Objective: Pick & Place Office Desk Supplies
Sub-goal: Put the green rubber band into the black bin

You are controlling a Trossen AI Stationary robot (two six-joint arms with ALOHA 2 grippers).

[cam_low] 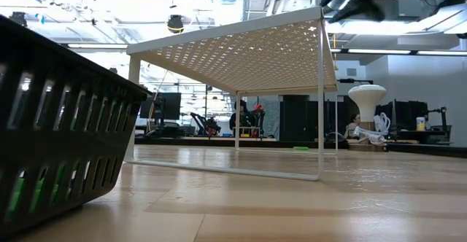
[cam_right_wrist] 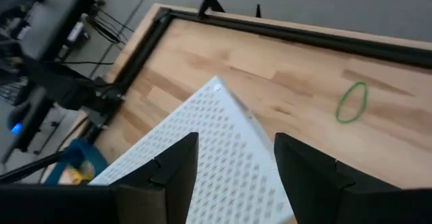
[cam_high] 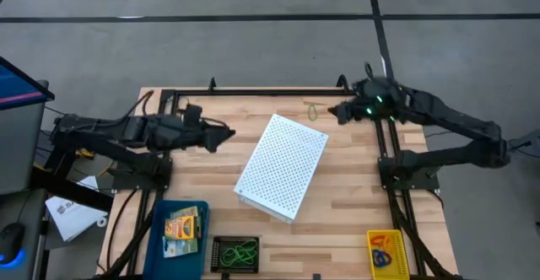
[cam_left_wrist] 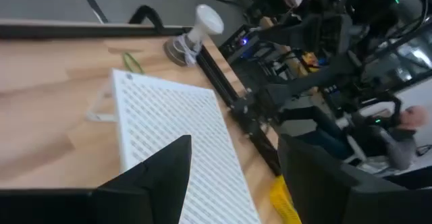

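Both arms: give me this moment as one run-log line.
left gripper: open, empty, above table left of white perforated shelf | right gripper: open, empty, near olive rubber band | nothing held

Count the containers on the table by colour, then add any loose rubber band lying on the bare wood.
Blue tray: 1
Black basket: 1
Yellow bin: 1
Loose olive rubber band: 1
Total: 4
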